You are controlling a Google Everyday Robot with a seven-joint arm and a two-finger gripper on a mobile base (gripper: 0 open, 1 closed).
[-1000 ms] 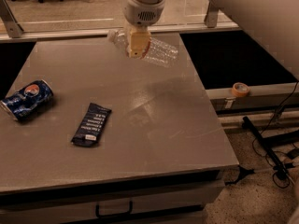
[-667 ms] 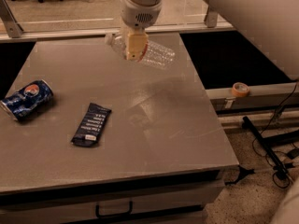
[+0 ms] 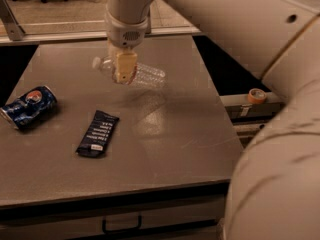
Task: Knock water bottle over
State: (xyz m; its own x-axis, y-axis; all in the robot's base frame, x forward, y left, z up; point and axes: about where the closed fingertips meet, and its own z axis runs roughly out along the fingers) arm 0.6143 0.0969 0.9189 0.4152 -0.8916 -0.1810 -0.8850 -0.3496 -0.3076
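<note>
The gripper (image 3: 125, 70) is moving nearer and leftward over the far part of the table (image 3: 200, 134), with the water bottle (image 3: 147, 76) shifting alongside it, already horizontal, so the knock-over is looking done; it is grasping the bottle.

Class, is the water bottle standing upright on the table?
No, the water bottle is on its side above the table, held in the gripper.

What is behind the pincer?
Behind the pincer, over the far part of the table, the water bottle is held on its side, cap to the left. Its middle is covered; the pincer is gripping it there.
</note>
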